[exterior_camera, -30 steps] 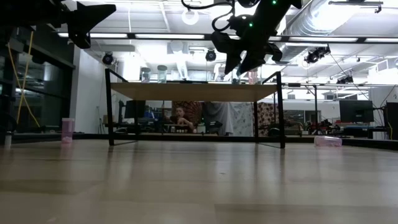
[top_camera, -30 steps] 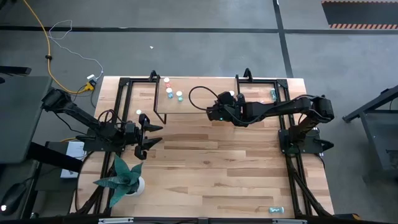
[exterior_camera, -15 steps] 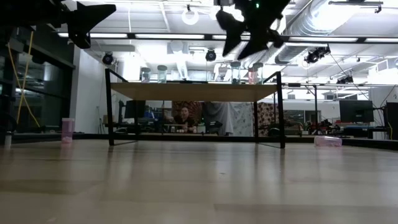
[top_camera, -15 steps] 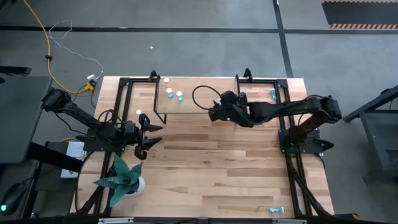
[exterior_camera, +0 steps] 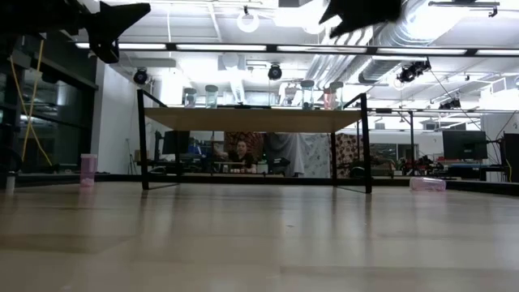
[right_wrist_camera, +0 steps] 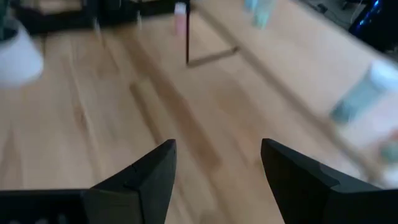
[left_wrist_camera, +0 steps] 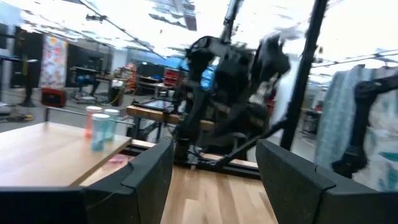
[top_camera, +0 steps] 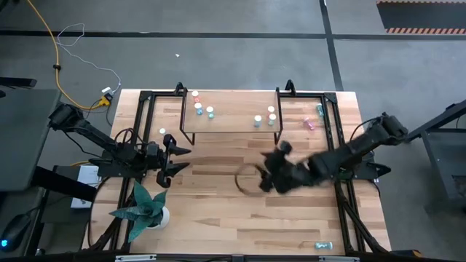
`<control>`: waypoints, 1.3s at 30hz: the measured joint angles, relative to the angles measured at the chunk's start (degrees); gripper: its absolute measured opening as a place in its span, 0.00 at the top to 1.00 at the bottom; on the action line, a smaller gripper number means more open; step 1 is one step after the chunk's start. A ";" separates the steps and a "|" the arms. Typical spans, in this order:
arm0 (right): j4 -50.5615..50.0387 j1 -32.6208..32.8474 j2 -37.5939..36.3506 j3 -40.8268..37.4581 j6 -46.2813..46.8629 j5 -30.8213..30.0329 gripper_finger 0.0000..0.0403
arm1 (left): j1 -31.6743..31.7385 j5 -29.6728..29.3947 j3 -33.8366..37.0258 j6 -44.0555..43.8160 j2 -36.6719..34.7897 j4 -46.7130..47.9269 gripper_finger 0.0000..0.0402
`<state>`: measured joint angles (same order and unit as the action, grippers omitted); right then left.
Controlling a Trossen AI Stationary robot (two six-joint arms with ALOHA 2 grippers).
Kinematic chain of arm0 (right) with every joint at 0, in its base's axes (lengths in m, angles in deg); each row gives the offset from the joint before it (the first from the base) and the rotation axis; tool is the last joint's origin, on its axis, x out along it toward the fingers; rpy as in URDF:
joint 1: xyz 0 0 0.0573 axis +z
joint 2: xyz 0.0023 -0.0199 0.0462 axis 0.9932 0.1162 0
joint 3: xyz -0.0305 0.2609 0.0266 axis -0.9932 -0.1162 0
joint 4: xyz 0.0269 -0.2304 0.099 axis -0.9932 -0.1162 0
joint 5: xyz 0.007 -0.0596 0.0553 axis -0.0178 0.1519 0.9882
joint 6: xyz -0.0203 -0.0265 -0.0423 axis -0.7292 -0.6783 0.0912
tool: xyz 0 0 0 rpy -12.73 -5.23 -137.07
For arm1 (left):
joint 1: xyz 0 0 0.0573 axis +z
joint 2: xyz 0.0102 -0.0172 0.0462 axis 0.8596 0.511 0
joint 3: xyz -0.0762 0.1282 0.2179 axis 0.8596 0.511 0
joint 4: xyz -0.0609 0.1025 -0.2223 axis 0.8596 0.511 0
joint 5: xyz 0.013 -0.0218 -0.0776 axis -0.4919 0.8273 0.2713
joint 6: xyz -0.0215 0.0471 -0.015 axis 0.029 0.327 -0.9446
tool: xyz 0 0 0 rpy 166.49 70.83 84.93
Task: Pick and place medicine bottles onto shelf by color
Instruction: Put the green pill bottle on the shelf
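The shelf stands at the table's far middle on its thin black legs. Several medicine bottles stand on its left end, and three more on its right end. Loose bottles rest on the table: a pink one and a teal one right of the shelf, and one to its left. My right gripper hangs open above the table's middle with nothing between its fingers. My left gripper waits open at the left, holding nothing.
A white pot with a green plant stands at the near left. A teal bottle lies at the near right edge. Black frame rails run along both sides. Bare wood lies between the shelf and the near edge.
My right gripper has drawn back from the shelf's right end, risen a little and swung fast toward the table's near edge, turning as it went. The bottles on that end of the shelf stand uncovered. My left arm has kept still.
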<state>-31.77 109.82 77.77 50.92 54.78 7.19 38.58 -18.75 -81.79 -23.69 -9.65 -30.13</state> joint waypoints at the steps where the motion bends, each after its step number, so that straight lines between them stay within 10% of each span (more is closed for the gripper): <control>1: -0.88 2.18 -0.10 -1.61 2.91 -0.91 0.44 | 0.00 0.76 0.00 -0.07 0.00 0.00 0.46; 10: 5.02 14.30 -0.70 -17.64 27.43 -19.02 0.44 | 0.00 1.31 -0.02 0.22 -0.02 0.00 0.46; 17: 24.79 11.64 -0.72 -24.92 18.32 -25.13 0.44 | 0.00 1.27 -0.02 1.71 0.00 0.01 0.46; 30: 33.50 8.44 -0.72 -22.72 7.97 18.96 0.44 | -0.02 1.10 -0.04 -2.90 0.00 5.81 0.46; 39: -13.17 17.18 4.97 1.46 31.67 31.94 0.44 | -0.04 1.14 -0.04 -4.39 0.00 6.06 0.46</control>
<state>-44.94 127.01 82.74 52.38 86.45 39.13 38.54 -17.62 -81.84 -28.08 -9.65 -24.07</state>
